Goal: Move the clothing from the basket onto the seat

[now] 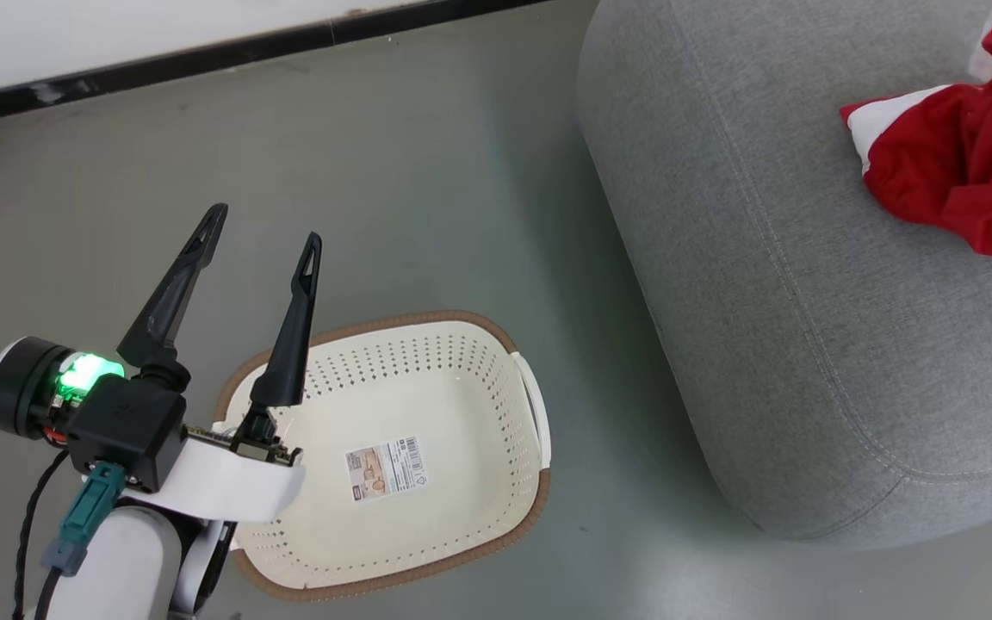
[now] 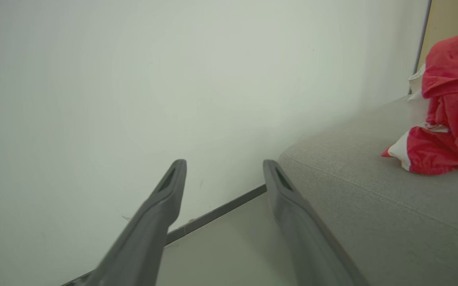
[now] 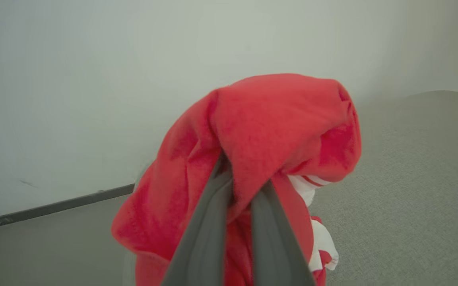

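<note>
Looking down at open grey floor (image 1: 427, 172) around the basket (image 1: 542, 504), with a bare strip between its right handle and the rounded near edge of the seat (image 1: 789, 344), and more floor running up to the black skirting (image 1: 203, 56) under the wall (image 1: 117, 34). Seeing the left gripper (image 1: 267, 222) poised over the basket's left rim, with fingers spread wide and nothing between them. Finding a sticker (image 1: 386, 468) on the basket's bare cream bottom, inside perforated walls and a brown rim. Noting the right gripper (image 3: 243, 184) pinched almost shut on the clothing (image 3: 276, 119), with red cloth draped over both fingers and hanging by the seat's edge; cannot tell whether touching the cushion. Spotting more of the clothing heaped on the seat top toward its far right: soft, crumpled red fabric with white panels, thin red stripes on one white part and a stitched hem.
</note>
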